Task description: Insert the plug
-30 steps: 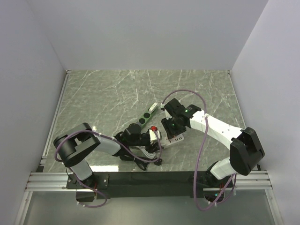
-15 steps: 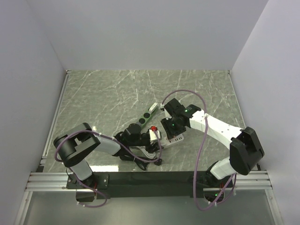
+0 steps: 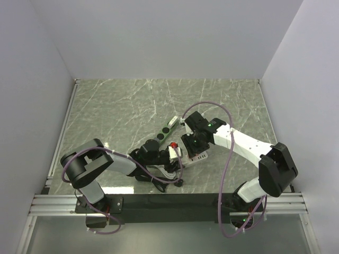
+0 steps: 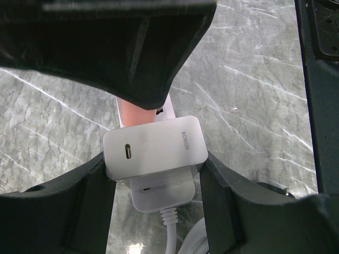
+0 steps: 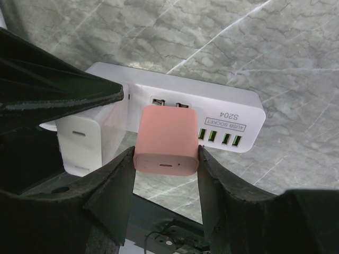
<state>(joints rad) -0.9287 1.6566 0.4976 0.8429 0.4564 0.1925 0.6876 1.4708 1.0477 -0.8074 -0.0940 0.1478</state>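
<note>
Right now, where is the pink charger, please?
In the right wrist view, the pink charger sits in the right gripper, prongs at the power strip, beside the white charger.

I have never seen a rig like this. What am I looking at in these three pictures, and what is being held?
Two robot arms are bolted at the near edge of a grey-green marble-patterned table. The overhead picture looks down from behind them. The other two come from a camera on each wrist, looking past its own black fingers. The left arm's fingers grip a white square HONOR charger, above a white block with a cable. The right arm's fingers grip a pink square charger, its prongs at the white power strip with green USB ports; whether they are fully in is unclear. A green bar with black round holes lies farther back.
</note>
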